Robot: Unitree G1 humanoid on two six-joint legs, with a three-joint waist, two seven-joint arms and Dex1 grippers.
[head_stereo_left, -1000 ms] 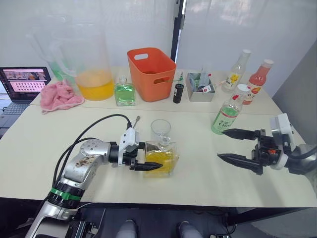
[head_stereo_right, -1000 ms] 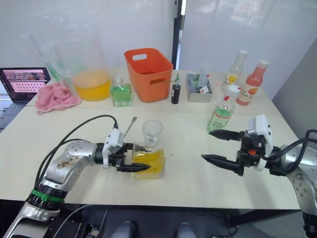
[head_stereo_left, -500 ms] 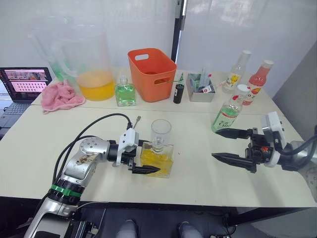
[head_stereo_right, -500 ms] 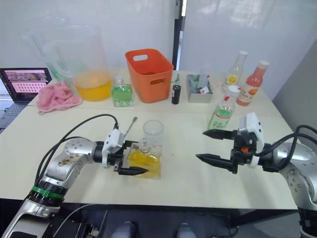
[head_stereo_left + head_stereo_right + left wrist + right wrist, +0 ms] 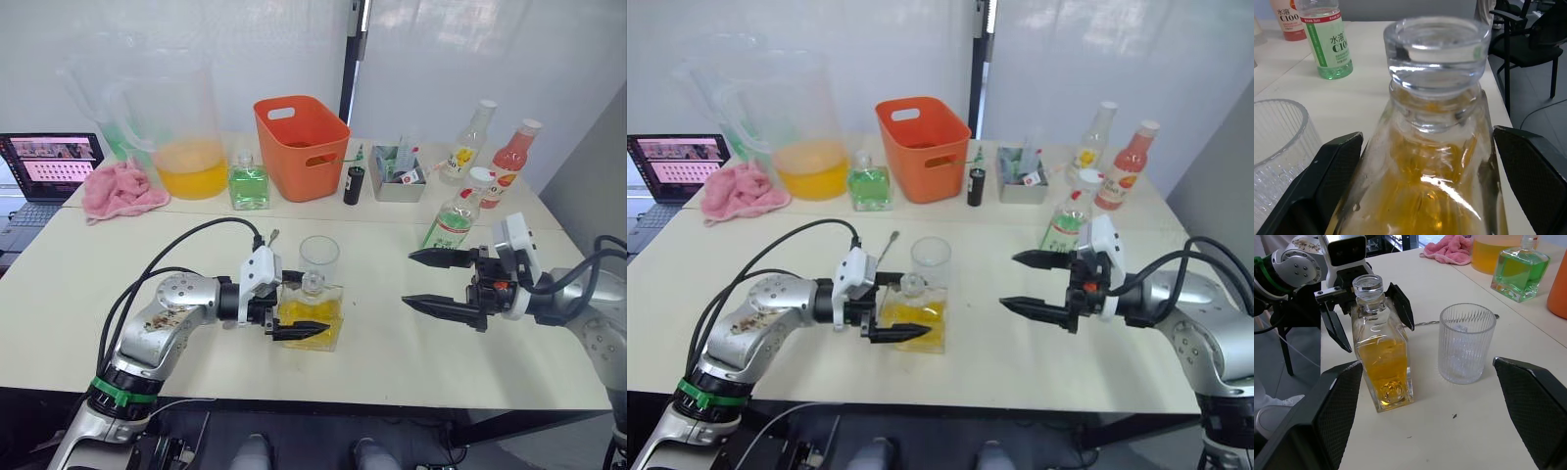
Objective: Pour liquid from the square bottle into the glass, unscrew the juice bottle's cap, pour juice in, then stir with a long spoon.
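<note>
Where left gripper point(image 5: 296, 305) straddles square bottle point(image 5: 312, 310), contact seems unclear.

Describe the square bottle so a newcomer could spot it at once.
On the near half of the cream table, in front of the orange bin, stands the square bottle beside the glass. It alone is squat, flat-faced, with yellow liquid, between the left gripper's jaws.
</note>
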